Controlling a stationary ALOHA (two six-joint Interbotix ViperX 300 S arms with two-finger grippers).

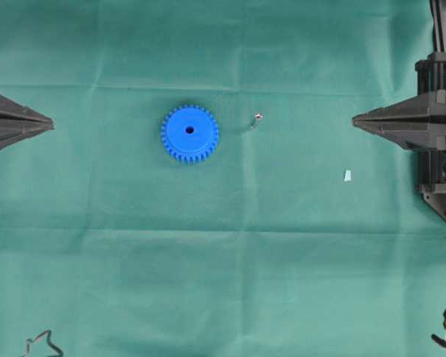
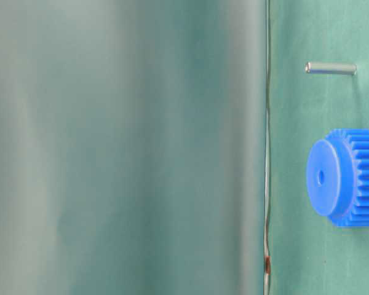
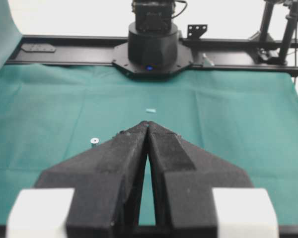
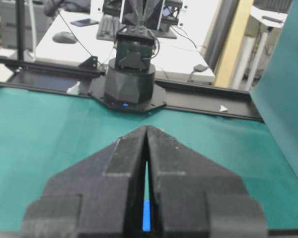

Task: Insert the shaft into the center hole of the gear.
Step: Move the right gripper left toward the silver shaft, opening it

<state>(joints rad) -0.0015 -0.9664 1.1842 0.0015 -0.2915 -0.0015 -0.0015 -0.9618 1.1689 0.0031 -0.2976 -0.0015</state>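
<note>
Your tiny silvery metal shaft (image 1: 256, 119) stands upright on the green-clothed tabletop (image 1: 223, 253), just right of centre in the overhead view, its long axis pointing up from the table. Just beside it to the left, apart from it, sits the bright blue toothed plastic gear (image 1: 189, 134), lying flat with its dark center hole (image 1: 189, 130) facing up and unfilled.

Both arms are parked at the frame edges. The right gripper (image 1: 354, 118) points in from the right at about the shaft's height (a clear run of cloth between them) and is closed on nothing. The left gripper (image 1: 52, 124) is likewise closed and empty, with the gear between it and the shaft. You would judge the right arm nearer.

A small pale blue scrap (image 1: 347, 175) lies lower right; ignore it.
</note>
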